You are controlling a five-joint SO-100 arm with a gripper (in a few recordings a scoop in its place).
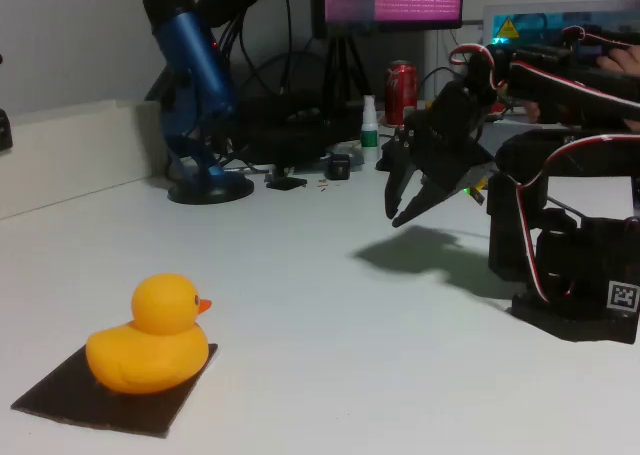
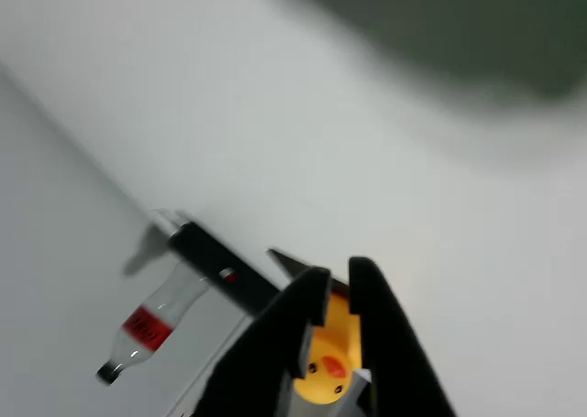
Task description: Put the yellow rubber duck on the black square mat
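The yellow rubber duck [image 1: 150, 347] sits on the black square mat [image 1: 60, 397], near the mat's right edge. The gripper [image 1: 405, 207] hovers well apart above the worktop [image 1: 330, 355], fingers [image 1: 420, 203] nearly closed and empty. A careless return could nudge the duck off.

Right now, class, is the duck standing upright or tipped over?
Upright. In the fixed view the yellow rubber duck sits on its base on the black square mat, head on top.

Desk [image 1: 330, 375]: white, matte.
On desk: black square mat [image 1: 60, 397] front left; blue microphone stand [image 1: 208, 188] rear; arm base [image 1: 575, 320] right.
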